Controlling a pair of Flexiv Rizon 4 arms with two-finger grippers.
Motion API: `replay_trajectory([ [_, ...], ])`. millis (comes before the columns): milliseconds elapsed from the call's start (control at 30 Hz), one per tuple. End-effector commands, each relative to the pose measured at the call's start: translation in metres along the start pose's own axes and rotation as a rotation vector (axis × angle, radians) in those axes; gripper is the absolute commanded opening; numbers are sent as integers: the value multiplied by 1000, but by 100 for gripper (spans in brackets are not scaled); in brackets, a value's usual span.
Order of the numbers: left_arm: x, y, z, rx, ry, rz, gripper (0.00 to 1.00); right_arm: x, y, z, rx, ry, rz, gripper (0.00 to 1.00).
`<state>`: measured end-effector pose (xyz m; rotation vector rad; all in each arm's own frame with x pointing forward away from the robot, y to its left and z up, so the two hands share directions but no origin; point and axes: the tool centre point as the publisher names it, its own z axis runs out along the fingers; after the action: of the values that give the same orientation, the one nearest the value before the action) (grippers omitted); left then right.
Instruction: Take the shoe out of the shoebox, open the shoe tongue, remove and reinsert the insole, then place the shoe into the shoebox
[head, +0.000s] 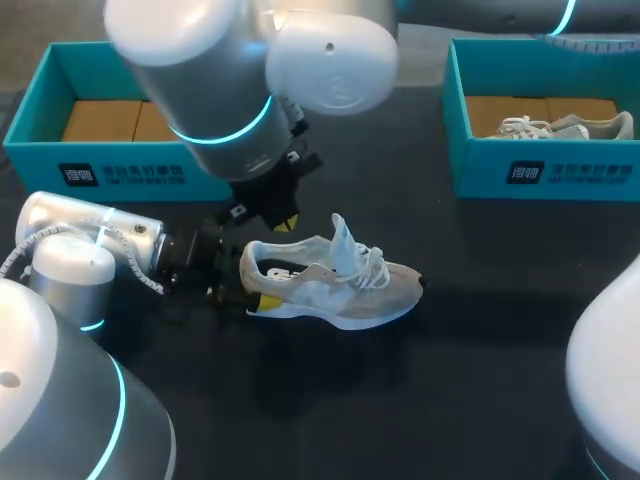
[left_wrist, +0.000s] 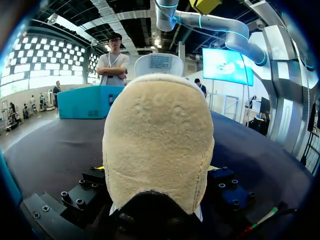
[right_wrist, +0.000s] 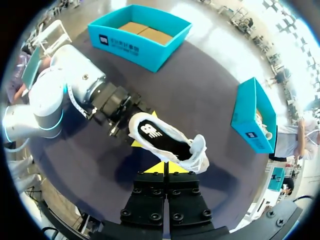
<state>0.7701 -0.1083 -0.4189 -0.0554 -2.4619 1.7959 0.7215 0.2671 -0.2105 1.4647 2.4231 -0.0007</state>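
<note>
Near the middle of the black tabletop (head: 480, 380), the grey-and-white mesh sneaker (head: 340, 285) stands, heel clamped in our left gripper (head: 248, 280). Our right gripper (right_wrist: 165, 169), pinched shut on nothing above it, should part slightly and catch the black insole (right_wrist: 160, 137) by its rim, behind the raised white tongue (head: 343, 238).

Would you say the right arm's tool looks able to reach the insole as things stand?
Probably yes: the right tool hangs shut just above the shoe, whose tongue stands up, leaving the insole bare; the left tool holds the heel.
</note>
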Motion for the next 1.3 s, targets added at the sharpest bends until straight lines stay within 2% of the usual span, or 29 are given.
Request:
replay_trajectory([
  [33,0,3,0,-2,0,0,0,-13,7,10,-94,18,-121,0],
  [100,0,3,0,-2,0,0,0,-19,11,11,-207,55,-258,0],
  [133,0,3,0,-2,0,0,0,-23,11,11,-181,27,-281,0],
  [200,0,3,0,-2,0,0,0,-27,12,11,-235,54,-386,0],
  [233,0,3,0,-2,0,0,0,-30,10,11,-222,54,-384,0],
  [300,0,3,0,-2,0,0,0,-32,10,10,-257,83,-481,0],
  [333,0,3,0,-2,0,0,0,-34,10,10,-234,87,-499,0],
  [400,0,3,0,-2,0,0,0,-32,11,12,-250,121,-587,0],
  [567,0,3,0,-2,0,0,0,-27,18,21,-184,174,-748,0],
  [767,0,3,0,-2,0,0,0,-18,27,30,-67,175,-871,0],
  [867,0,3,0,-2,0,0,0,-14,29,32,-16,165,-904,0],
  [933,0,3,0,-2,0,0,0,-13,28,34,36,136,-921,0],
  [967,0,3,0,-2,0,0,0,-13,26,36,90,94,-918,0],
  [1300,0,3,0,-2,0,0,0,-13,26,36,90,94,-918,0],
])
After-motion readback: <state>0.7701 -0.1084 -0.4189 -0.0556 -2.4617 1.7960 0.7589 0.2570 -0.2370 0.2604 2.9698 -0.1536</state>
